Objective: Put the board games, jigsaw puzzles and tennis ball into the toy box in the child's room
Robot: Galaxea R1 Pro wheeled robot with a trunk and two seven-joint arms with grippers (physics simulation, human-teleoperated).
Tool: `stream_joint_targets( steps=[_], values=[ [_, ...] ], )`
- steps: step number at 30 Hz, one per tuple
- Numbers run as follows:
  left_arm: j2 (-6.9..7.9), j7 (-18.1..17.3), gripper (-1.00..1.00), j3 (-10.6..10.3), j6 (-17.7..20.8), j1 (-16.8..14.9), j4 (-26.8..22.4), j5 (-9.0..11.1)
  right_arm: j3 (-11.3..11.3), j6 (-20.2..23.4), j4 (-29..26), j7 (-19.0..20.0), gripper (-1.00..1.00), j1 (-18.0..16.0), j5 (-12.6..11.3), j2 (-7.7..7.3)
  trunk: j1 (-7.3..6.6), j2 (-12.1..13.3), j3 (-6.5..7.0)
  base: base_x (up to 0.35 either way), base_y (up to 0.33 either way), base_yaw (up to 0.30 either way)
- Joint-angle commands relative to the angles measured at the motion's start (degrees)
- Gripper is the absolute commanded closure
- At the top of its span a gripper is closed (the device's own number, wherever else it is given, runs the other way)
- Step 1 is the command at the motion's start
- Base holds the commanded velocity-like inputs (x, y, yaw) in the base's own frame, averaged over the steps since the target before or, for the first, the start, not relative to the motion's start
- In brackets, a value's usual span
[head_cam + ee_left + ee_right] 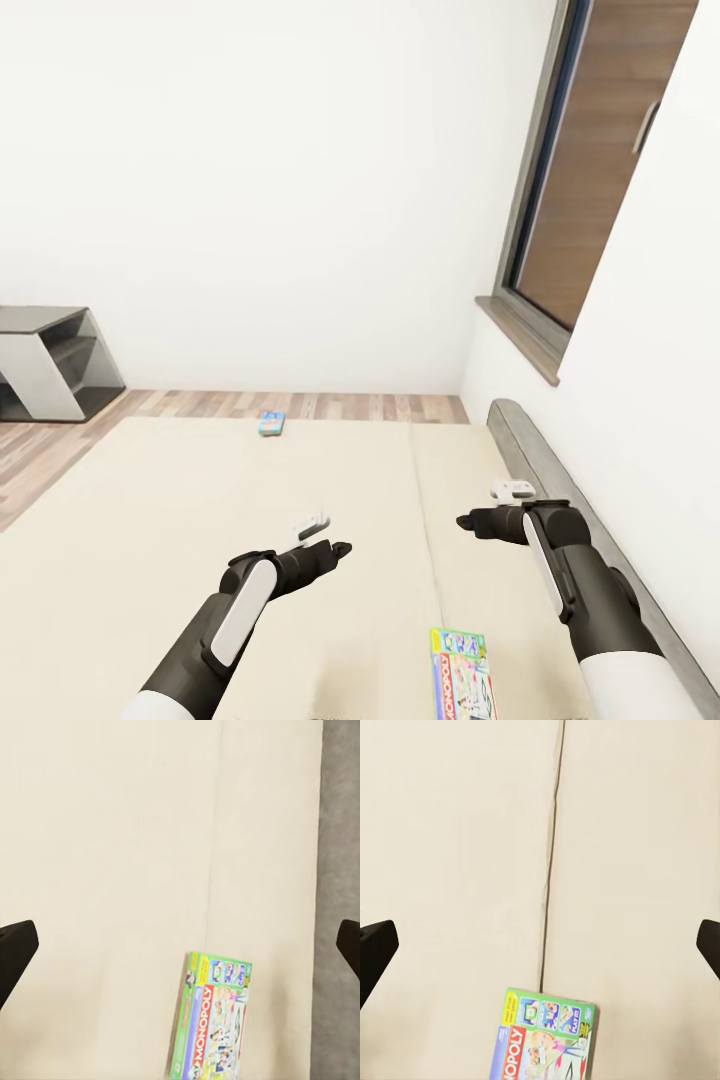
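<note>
White walls and a wood-framed window (600,170) back the head view, where the bed (150,560) spreads its cream mattress below both arms, a grey headboard (560,480) running along its right edge and a grey shelf unit (45,360) standing on the plank floor at far left. Two board games lie on the mattress: the small blue one (271,423) near the far edge, well apart from the arms, and the Monopoly box (463,673) close in, between the two forearms and nearer the right one. The left gripper (335,545) and the right gripper (475,520) hang above the bedding, holding nothing; whether their jaws stand apart is hard to read from this angle. Seen from the left wrist, dark fingertips (15,949) sit at opposite edges of the frame, so the jaws stand wide apart, with the Monopoly box (214,1020) lying flat on the mattress near the grey headboard strip (337,832). Seen from the right wrist, the fingertips (375,945) are likewise spread wide and empty, and the Monopoly box (547,1039) lies across the mattress seam (551,870). The box is probably light, stiff cardboard with a slick printed lid; lying flat on soft bedding, it likely wants a pinch across its narrow width at the long edges, pressing slightly into the mattress.
</note>
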Motion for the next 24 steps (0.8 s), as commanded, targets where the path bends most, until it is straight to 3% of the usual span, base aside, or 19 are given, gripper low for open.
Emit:
stream_joint_targets(
  steps=[1, 24],
  values=[
    [0.01, 0.53, -1.00, -0.05, 0.15, -0.02, -0.08, 0.61, -0.05, 0.20, -0.06, 0.55, -1.00, -0.04, 0.60, 0.00, 0.01, -0.06, -0.17, 0.000, 0.000, 0.000],
    [0.01, 0.50, -1.00, -0.08, 0.19, -0.06, -0.08, 0.61, -0.05, 0.70, -0.05, 0.55, -1.00, -0.04, 0.60, 0.00, -0.43, 0.74, -1.97, 0.000, 0.000, 0.000]
  ],
)
